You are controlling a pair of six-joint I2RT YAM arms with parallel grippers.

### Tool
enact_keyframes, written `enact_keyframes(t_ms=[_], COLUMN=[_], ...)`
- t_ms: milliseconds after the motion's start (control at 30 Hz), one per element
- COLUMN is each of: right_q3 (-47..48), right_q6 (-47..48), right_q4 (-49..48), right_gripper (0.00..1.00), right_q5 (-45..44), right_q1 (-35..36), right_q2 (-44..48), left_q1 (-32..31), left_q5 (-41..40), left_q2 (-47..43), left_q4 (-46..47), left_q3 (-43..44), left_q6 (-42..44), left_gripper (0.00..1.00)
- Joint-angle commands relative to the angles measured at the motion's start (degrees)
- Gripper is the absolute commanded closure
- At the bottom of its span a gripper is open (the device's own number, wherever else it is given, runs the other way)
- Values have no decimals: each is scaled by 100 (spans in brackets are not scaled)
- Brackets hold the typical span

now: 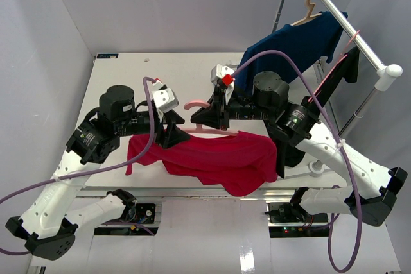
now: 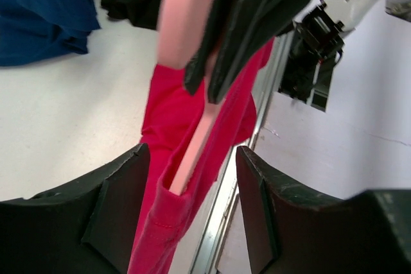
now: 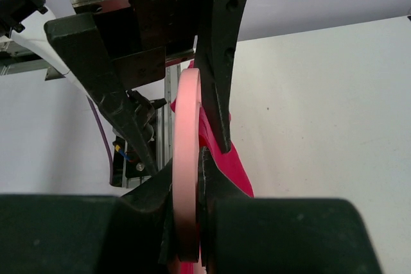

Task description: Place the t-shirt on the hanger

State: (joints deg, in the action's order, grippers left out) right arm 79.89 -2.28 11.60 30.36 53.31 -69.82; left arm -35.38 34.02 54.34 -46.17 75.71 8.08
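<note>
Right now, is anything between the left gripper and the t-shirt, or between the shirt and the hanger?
Nothing visible. The left gripper is open around the t-shirt, where the hanger arm enters the cloth; the right gripper holds the hanger.

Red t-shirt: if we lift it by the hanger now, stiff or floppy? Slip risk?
Likely floppy: the t-shirt droops in folds over the edge of the table. Probably light: the thin hanger inside it looks unbent. It may slide, since the cloth hangs bunched and uneven on the hanger.

Robot lab: white booth walls, table-bolted arms.
</note>
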Motion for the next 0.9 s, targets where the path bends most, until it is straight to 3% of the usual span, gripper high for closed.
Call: enact_keyframes(t_ms=[0, 167, 300, 367, 467, 567, 867], right_q3=[-178, -263, -289, -281, -301, -377, -193], right_q6=[-140, -229, -301, -308, -257, -160, -59], right_q4=[-796, -967, -1090, -1090, -1090, -1090, -765], right_gripper=[92, 92, 92, 92, 92, 92, 92], right_q5=[202, 234, 334, 304, 183, 102, -71], right_q1=[26, 27, 27, 30, 31, 22, 19], right_q2=[175, 148, 94, 55, 85, 206, 370], left_q1=[-13, -13, -13, -13, -13, -13, -13], left_q5=[903, 1239, 1466, 1462, 1219, 815, 281], left_q2=[-50, 46, 57, -42, -207, -426, -764], left_q4=[56, 82, 179, 250, 234, 169, 117], left_q3=[-362, -663, -689, -734, -831, -936, -1040], left_q6=[138, 199, 153, 63, 8, -16, -40], left_gripper=[36, 51, 83, 91, 87, 67, 61])
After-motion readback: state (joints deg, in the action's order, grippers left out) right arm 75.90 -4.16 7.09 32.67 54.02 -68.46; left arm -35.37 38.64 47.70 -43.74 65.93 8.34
